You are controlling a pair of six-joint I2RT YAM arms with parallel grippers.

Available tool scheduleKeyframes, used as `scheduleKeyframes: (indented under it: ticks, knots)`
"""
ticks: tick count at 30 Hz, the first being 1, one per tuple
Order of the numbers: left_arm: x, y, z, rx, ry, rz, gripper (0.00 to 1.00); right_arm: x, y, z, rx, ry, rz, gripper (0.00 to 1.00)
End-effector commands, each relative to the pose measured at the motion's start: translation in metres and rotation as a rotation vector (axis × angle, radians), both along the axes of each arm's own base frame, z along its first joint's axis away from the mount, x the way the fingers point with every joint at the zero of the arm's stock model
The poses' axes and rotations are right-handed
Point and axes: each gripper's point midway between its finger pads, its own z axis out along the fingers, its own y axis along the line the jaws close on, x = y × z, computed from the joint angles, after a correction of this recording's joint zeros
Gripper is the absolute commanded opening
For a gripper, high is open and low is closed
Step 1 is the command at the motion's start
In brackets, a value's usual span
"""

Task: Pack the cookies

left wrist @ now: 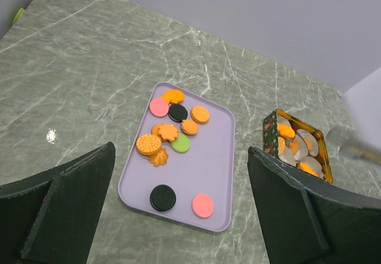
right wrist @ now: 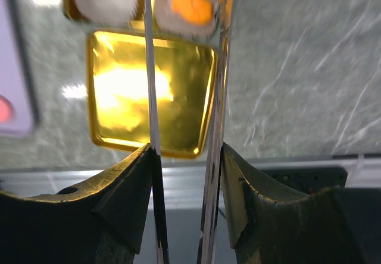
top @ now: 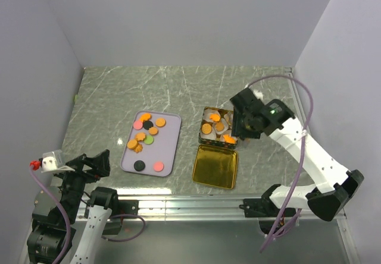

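Green marbled tabletop (top: 119, 91), pale walls (top: 178, 20)

A robotics lab test cell is shown: a marble-patterned bench (top: 178, 85) is enclosed on three sides by plain pale walls (top: 178, 20). A left arm (top: 95, 222) and a right arm (top: 309, 154) are bolted to an aluminium rail (top: 196, 203) at its near edge, and loose cables (top: 309, 112) are trailed from them.

The table (top: 107, 91) is a grey-green slab veined with pale streaks like marble, walled in by plain panels on three sides. Three things sit directly on it, grouped around its middle. A lilac tray (top: 168, 152) lies flat to the left. Just beside it to the right stands a green square tin (top: 200, 135), open. A gold lid (top: 215, 166) lies inside-up close against the tin's near side.
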Motion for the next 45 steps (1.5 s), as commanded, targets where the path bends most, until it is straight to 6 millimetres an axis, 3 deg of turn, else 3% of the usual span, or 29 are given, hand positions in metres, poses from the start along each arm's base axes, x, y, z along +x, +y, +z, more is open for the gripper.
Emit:
scheduleKeyframes:
  ticks: [1, 7, 14, 15, 20, 21, 23, 28, 35, 40, 45]
  knots:
    - [-0.004, 0.001, 0.01, -0.002, -0.062, -0.003, 1.0, 0.024, -0.02, 0.035, -0.032, -0.104, -0.027, 0.54]
    - [-0.005, 0.001, 0.011, -0.004, -0.066, 0.0, 1.0, 0.07, -0.059, 0.03, -0.015, -0.123, -0.141, 0.53]
    - [-0.003, 0.001, 0.01, -0.002, -0.057, -0.002, 0.99, 0.132, -0.092, -0.011, 0.019, -0.07, -0.25, 0.51]
    - [-0.003, 0.001, 0.01, -0.002, -0.057, -0.002, 1.0, 0.142, -0.097, -0.024, 0.003, -0.041, -0.26, 0.5]
    - [-0.003, 0.002, 0.009, -0.005, -0.047, 0.007, 0.99, 0.174, -0.128, -0.059, -0.006, 0.024, -0.318, 0.49]
    - [-0.003, 0.007, 0.009, -0.019, -0.047, 0.037, 0.99, 0.177, -0.128, -0.076, 0.01, 0.071, -0.327, 0.48]
    - [-0.005, 0.011, 0.01, -0.03, -0.046, 0.062, 0.98, 0.181, -0.129, -0.089, 0.023, 0.105, -0.343, 0.47]
    - [0.018, 0.004, -0.002, 0.005, 0.074, 0.045, 0.98, 0.191, -0.148, -0.124, 0.028, 0.171, -0.417, 0.46]
    - [0.03, 0.004, -0.009, 0.014, 0.137, 0.058, 0.99, 0.176, -0.16, -0.165, 0.006, 0.267, -0.443, 0.53]
    - [0.033, 0.004, -0.012, 0.017, 0.152, 0.061, 0.99, 0.176, -0.161, -0.179, -0.007, 0.29, -0.448, 0.63]
    - [0.038, 0.002, -0.015, 0.025, 0.18, 0.05, 1.0, 0.18, -0.169, -0.165, -0.037, 0.253, -0.476, 0.73]
